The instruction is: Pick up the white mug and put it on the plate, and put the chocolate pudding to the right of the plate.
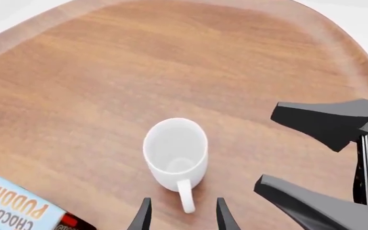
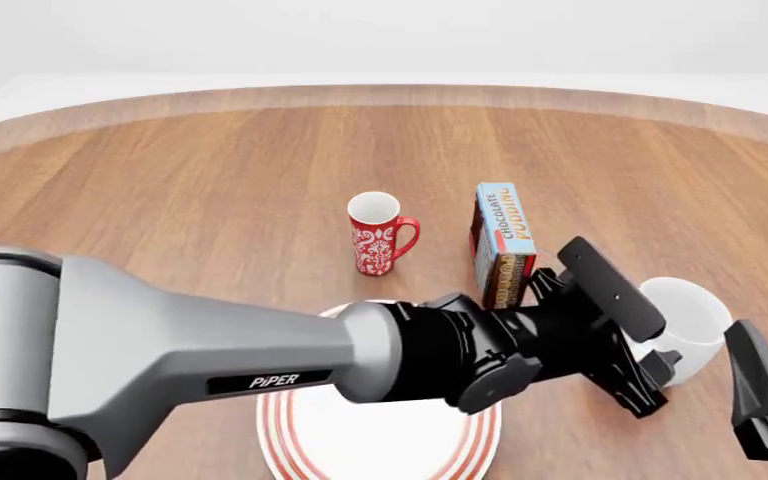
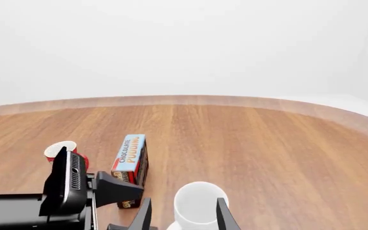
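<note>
Standing mid-table, the red mug (image 2: pixel 381 233) and the upright chocolate pudding (image 2: pixel 502 245) sit behind the plate (image 2: pixel 377 440), whose near-edge spot is largely covered by the left arm. That arm stretches across toward the white mug (image 2: pixel 684 318) near the table's right edge; the left gripper (image 2: pixel 624 345) is spread wide beside it, holding nothing. Open too, the right gripper (image 3: pixel 182 215) hovers empty just by the mug.
</note>
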